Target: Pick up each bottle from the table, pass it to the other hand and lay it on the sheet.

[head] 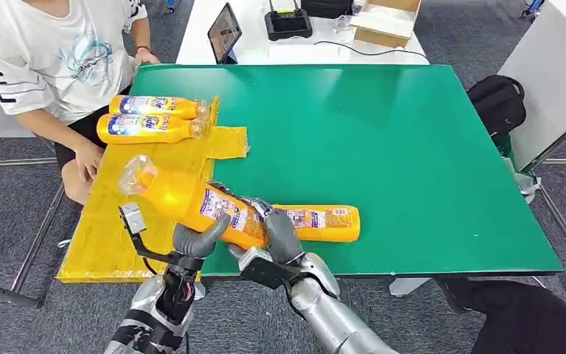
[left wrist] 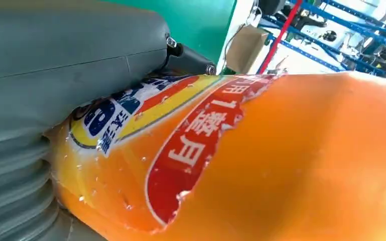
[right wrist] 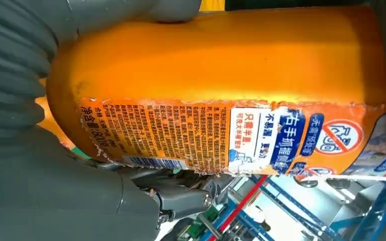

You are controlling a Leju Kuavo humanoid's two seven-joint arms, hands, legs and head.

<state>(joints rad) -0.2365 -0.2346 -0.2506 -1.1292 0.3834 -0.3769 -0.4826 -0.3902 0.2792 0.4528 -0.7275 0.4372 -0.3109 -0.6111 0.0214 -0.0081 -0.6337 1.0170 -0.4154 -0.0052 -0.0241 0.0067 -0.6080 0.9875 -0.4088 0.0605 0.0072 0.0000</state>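
Nearest me, both hands are on the same orange bottle (head: 191,203) above the table's front edge. My right hand (head: 276,232) wraps its fingers around the labelled base end, and my left hand (head: 199,240) cups the body from below, thumb against the label. The bottle is tilted, its clear cap end over the yellow sheet (head: 110,228). I judge this to be the handover itself. To do it well, I want the left hand's grasp firm around the middle before the right fingers loosen, since the plastic looks slick. Just to the right lies another orange bottle (head: 320,221) on the green table (head: 383,133), waiting. Farther off, two laid bottles (head: 151,118) rest side by side on the sheet's far end, near a seated person (head: 59,59).
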